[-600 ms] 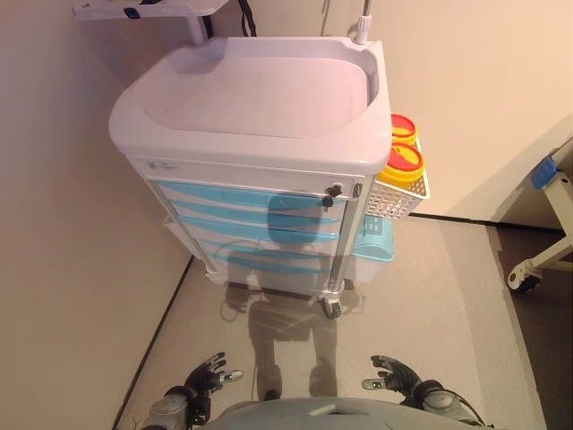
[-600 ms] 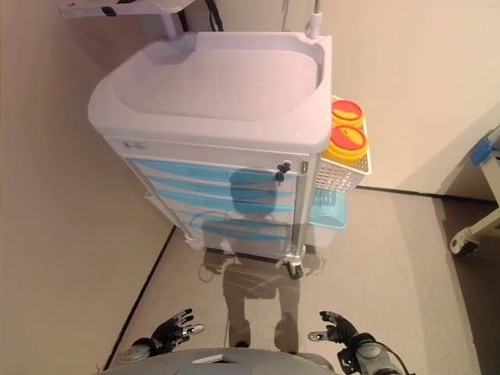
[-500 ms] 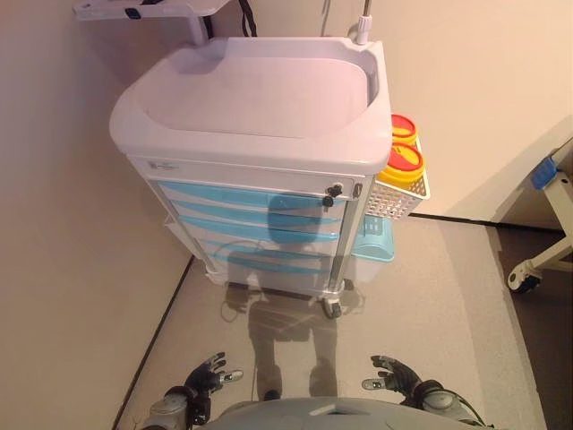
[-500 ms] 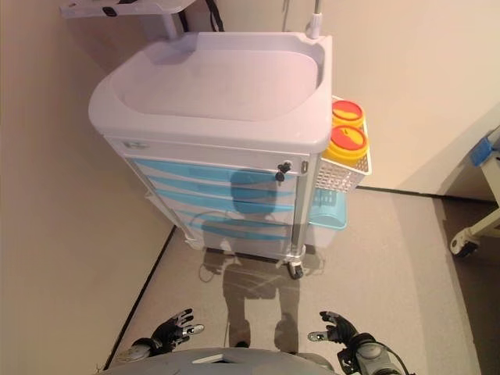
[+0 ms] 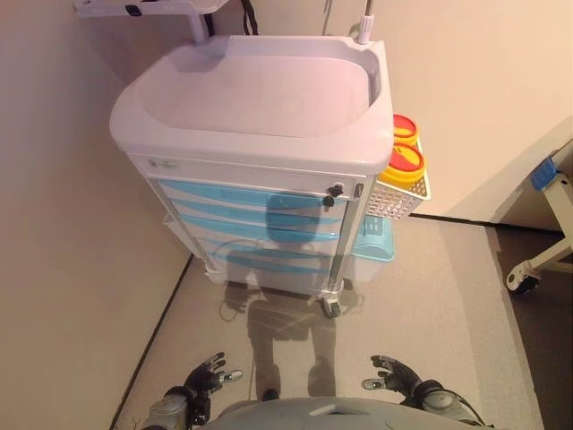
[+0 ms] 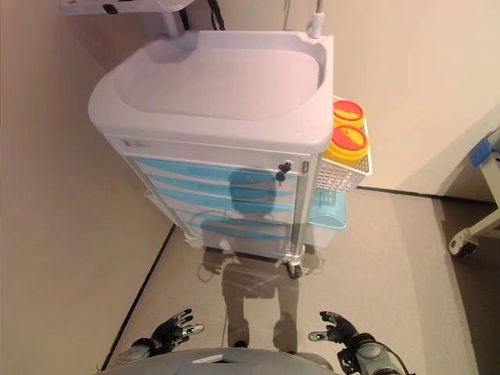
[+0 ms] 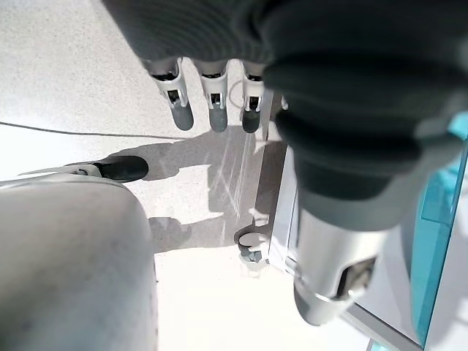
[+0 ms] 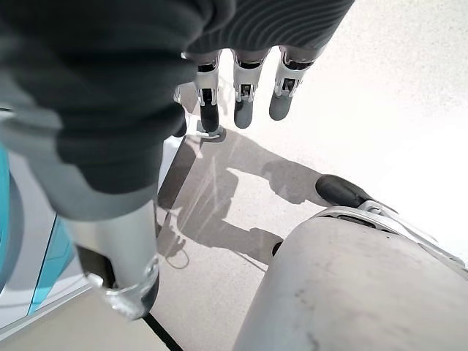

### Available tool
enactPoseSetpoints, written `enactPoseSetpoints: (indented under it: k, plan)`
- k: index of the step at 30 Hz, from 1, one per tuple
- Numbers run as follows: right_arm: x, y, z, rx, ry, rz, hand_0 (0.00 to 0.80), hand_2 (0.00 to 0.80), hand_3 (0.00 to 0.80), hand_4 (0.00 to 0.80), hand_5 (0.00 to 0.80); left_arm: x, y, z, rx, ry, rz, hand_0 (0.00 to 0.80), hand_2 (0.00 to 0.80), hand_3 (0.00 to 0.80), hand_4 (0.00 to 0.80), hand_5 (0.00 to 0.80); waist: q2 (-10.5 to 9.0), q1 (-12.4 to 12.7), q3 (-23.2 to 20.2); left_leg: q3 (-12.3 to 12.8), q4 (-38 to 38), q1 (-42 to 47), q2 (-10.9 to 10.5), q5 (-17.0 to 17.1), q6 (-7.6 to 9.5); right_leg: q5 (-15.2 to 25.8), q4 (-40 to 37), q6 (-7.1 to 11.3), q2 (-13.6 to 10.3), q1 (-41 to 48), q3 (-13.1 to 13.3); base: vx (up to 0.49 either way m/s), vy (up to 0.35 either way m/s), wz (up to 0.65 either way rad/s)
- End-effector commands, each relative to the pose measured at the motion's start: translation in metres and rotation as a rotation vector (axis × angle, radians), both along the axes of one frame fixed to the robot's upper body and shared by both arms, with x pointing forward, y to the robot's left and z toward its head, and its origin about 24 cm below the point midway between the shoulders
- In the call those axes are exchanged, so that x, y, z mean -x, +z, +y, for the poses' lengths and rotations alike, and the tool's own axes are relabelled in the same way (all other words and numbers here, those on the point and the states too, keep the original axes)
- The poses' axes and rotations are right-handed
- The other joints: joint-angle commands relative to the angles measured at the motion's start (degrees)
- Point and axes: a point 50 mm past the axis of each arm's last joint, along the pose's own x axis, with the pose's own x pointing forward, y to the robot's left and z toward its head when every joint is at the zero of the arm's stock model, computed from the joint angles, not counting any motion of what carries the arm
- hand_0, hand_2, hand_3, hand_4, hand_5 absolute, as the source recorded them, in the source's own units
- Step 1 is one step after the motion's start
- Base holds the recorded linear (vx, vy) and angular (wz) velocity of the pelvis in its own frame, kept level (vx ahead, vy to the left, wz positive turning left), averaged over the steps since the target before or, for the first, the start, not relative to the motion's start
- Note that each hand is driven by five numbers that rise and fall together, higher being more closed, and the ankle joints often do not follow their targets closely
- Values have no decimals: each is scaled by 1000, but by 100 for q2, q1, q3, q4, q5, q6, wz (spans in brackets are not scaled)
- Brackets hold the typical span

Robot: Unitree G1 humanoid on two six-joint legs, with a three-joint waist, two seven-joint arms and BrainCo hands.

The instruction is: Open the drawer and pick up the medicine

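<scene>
A white medical cart [image 5: 260, 90] stands ahead of me, with a stack of light blue drawers [image 5: 251, 224] in its front, all shut. A small lock with a key [image 5: 334, 191] sits at the top right of the drawers. No medicine is in view. My left hand [image 5: 206, 374] hangs low at the lower left, open and empty, well short of the drawers. My right hand [image 5: 394, 374] hangs low at the lower right, open and empty. The left wrist view shows its fingers [image 7: 210, 91] relaxed over the floor, and the right wrist view shows the same [image 8: 243, 91].
A white wire basket [image 5: 398, 193] on the cart's right side holds two yellow tubs with red lids [image 5: 405, 159]. A light blue bin [image 5: 374, 240] hangs below it. A wall stands close on the left. A wheeled frame's leg [image 5: 537, 260] is at the right edge.
</scene>
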Motion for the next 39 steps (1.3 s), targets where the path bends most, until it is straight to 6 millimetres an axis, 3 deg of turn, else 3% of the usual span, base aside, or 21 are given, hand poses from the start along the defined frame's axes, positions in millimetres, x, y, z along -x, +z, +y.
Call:
enactPoseSetpoints:
  k: [1,10,14,18,23,29,39]
  plan:
    - [-11,3,1,-8,-14,-34,0,0,0,0,0,-14,2,-2,15,58,-33,0,0,0,0,0,-127,64,34,76,90,-175,-161,-338,82,165,263,399,-240,-351,-172,44,31,1]
    - [-27,12,-8,1,-38,-128,0,0,0,0,0,-23,8,8,66,201,-110,0,0,0,0,0,-23,34,407,33,292,-559,-211,-358,167,123,636,389,-369,-863,-140,-1,69,-1]
    - [-48,25,-13,-29,-83,-255,0,0,0,0,0,-40,17,14,112,270,-197,0,0,0,0,0,44,-28,801,46,424,-982,-217,-310,228,111,957,360,-430,-1435,-76,-141,78,-4]
    - [-66,36,-4,-109,-130,-388,0,0,0,0,0,-73,35,20,64,319,-376,0,0,0,0,0,-106,-52,1267,230,1077,-1871,-179,-319,294,111,1522,285,-422,-2310,11,-181,-34,-8]
    - [-84,46,2,-136,-167,-474,0,0,0,0,0,-93,47,18,118,427,-491,0,0,0,0,0,-157,-86,1632,406,1672,-2718,-136,-337,334,85,2189,245,-379,-3251,63,-119,32,-13]
    - [-101,57,-4,-133,-199,-516,0,0,0,0,0,-133,82,19,251,566,-736,0,0,0,0,0,-148,-146,1895,493,2191,-3400,-110,-468,361,97,2559,219,-343,-3936,151,-98,82,-13]
    - [-111,69,-18,-124,-191,-524,0,0,0,0,0,-192,157,1,684,544,-1115,0,0,0,0,0,-255,-363,2208,578,2913,-3903,-102,-727,393,156,2881,180,-252,-4346,384,-15,43,-10]
